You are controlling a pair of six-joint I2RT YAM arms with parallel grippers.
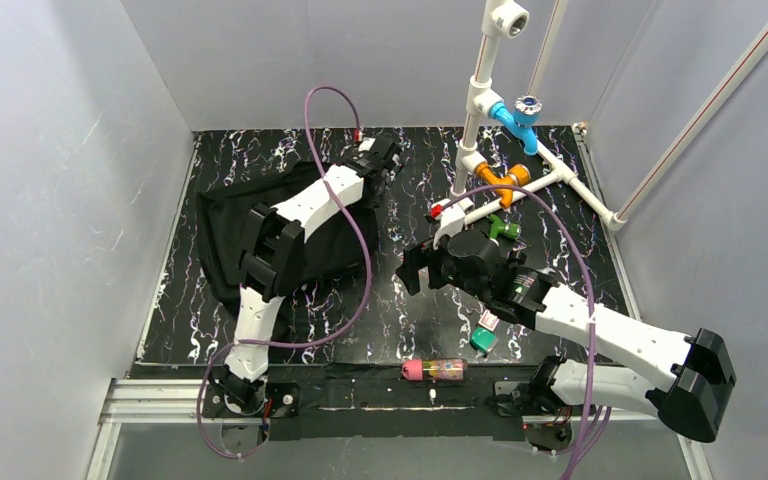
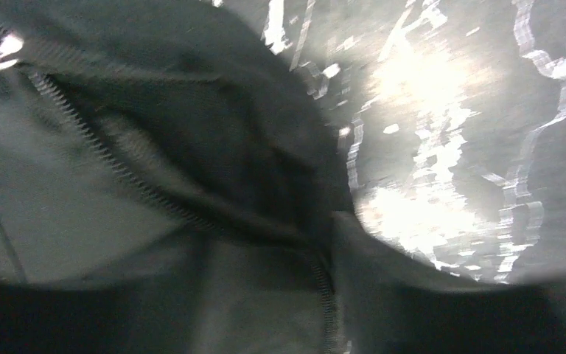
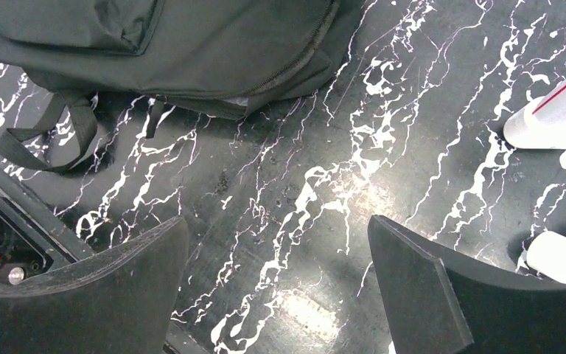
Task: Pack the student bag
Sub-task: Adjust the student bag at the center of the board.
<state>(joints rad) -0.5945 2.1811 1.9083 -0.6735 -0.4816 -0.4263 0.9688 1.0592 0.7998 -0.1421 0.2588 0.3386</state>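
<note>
Nearest, a pink case lies at the table's front edge, between the arm bases. Mid-table, the right gripper hovers with jaws wide and empty. The bag sprawls across the left half beneath the left arm. The left gripper is at the bag's far corner, its jaws too blurred to judge. White pipes stand at the far right.

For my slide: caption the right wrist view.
Open right gripper over the marbled table, black student bag lying beyond.
</note>
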